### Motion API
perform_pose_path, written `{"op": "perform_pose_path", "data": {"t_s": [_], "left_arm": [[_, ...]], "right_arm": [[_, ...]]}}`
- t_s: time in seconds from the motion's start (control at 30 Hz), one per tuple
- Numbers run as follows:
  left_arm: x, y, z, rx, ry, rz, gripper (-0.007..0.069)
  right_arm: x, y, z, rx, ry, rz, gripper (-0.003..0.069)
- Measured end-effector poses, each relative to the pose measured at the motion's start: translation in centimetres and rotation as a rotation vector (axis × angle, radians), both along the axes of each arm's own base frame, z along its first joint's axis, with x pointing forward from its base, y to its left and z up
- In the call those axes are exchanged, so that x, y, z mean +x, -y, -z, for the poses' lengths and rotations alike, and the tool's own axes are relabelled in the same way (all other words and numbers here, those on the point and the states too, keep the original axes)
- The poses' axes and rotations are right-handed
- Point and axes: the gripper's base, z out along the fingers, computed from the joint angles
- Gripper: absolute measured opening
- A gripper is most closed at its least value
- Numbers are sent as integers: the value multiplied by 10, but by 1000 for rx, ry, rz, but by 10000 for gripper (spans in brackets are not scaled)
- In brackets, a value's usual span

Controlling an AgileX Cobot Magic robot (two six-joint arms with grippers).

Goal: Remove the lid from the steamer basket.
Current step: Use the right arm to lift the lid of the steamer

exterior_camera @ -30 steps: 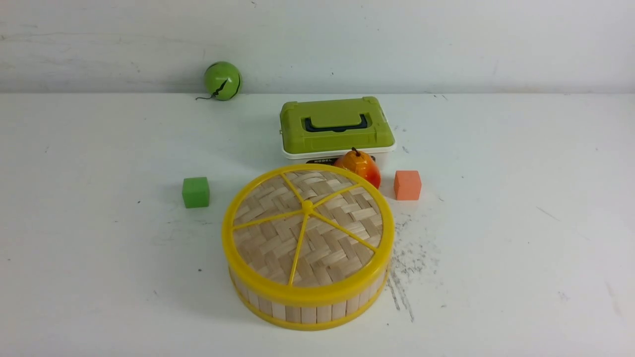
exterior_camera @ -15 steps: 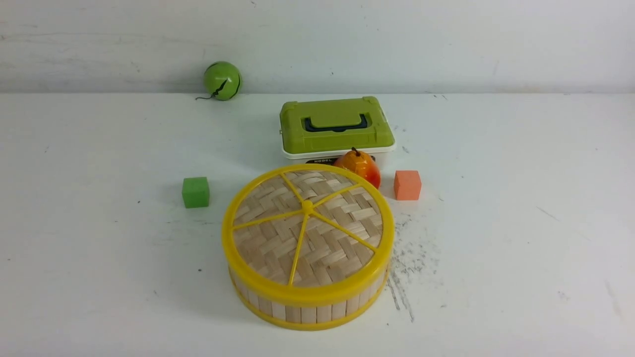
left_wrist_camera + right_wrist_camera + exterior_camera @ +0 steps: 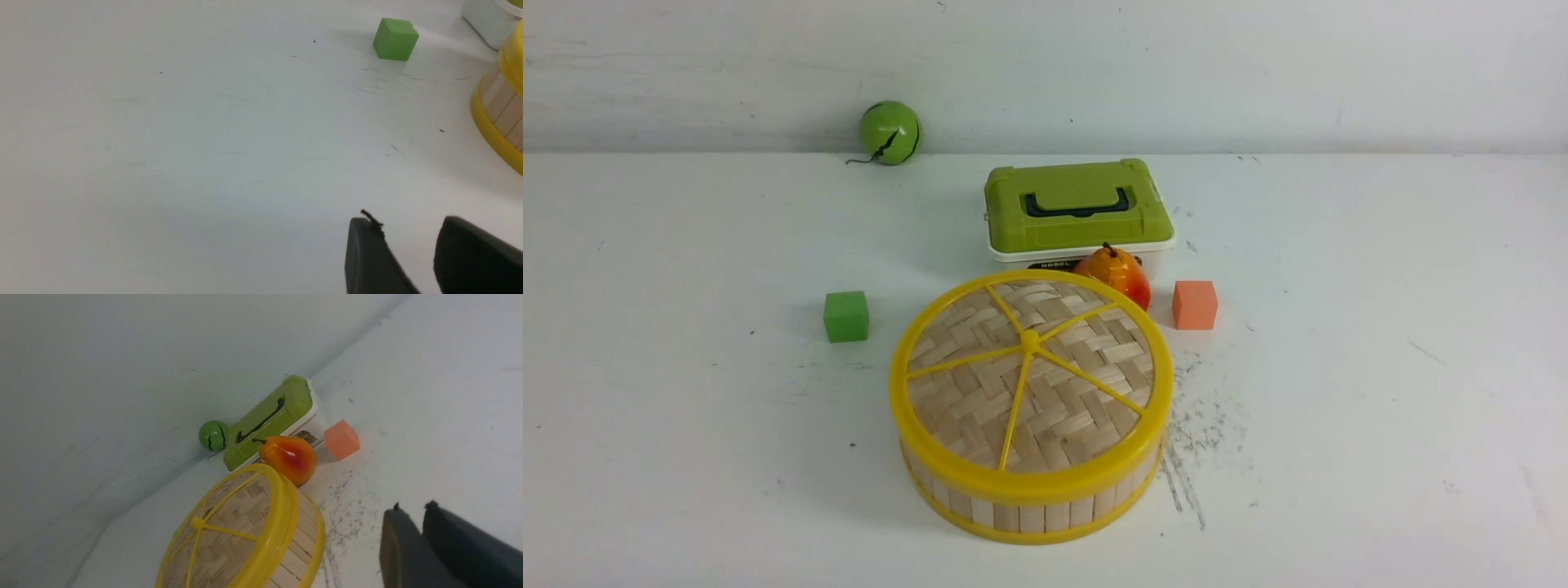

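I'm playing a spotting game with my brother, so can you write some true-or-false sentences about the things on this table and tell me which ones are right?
1. The lid sits on the steamer basket. True.
2. The green cube is on the right side of the basket. False: it is on the left. The orange cube is the one on the right.
3. The pear stands between the basket and the green-topped box. True.
4. The green ball is inside the box. False: the ball lies out in the open, farther back and to the left of the box, and the box is shut.
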Motion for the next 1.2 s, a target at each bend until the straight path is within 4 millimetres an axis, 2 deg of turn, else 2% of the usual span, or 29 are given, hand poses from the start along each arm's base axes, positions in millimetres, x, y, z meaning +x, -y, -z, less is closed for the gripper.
{"op": "perform_pose_path", "data": {"t_s": [0.1,0.13,0.17,0.2,0.23,0.27,0.3,0.33,0.37,0.4,0.47,0.53,0.67,0.7,0.73,0.8,0.83,0.87,1.0,1.1,1.13,1.2], "left_arm": [[0,0,0,0,0,0,239],[0,0,0,0,0,0,239],[0,0,0,0,0,0,239],[0,0,0,0,0,0,239],[0,0,0,0,0,0,239],[0,0,0,0,0,0,239],[0,0,0,0,0,0,239],[0,0,0,0,0,0,239],[0,0,0,0,0,0,239],[0,0,0,0,0,0,239],[0,0,0,0,0,0,239],[0,0,0,0,0,0,239],[0,0,0,0,0,0,239],[0,0,0,0,0,0,239],[0,0,0,0,0,0,239],[0,0,0,0,0,0,239],[0,0,0,0,0,0,239],[0,0,0,0,0,0,239],[0,0,0,0,0,0,239],[0,0,0,0,0,0,239],[0,0,0,0,0,0,239],[0,0,0,0,0,0,239]], "right_arm": [[9,-3,-39,-267,-43,-70,-8],[13,-3,-56,-379,-77,-107,-19],[20,-2,-63,-454,-118,-131,-21],[28,-2,-83,-561,-176,-182,-22],[31,-2,-82,-575,-192,-185,-22],[49,1,-99,-687,-292,-253,-22],[58,2,-112,-747,-339,-296,-22],[57,2,-116,-755,-337,-296,-22],[77,3,-127,-815,-414,-357,-22],[79,3,-128,-816,-419,-365,-22],[105,-3,-144,-859,-477,-464,-22],[122,-9,-147,-880,-514,-526,-22],[163,-33,-155,-978,-577,-677,-21],[164,-34,-158,-983,-572,-680,-20],[175,-40,-157,-995,-582,-700,-20],[199,-61,-159,-1019,-583,-743,-18],[201,-64,-159,-1020,-582,-747,-18],[218,-80,-159,-1019,-582,-768,-16],[255,-119,-153,-993,-586,-801,-11],[276,-145,-144,-988,-588,-824,-2],[276,-145,-144,-987,-589,-822,-2],[294,-170,-132,-1005,-592,-834,26]]}}
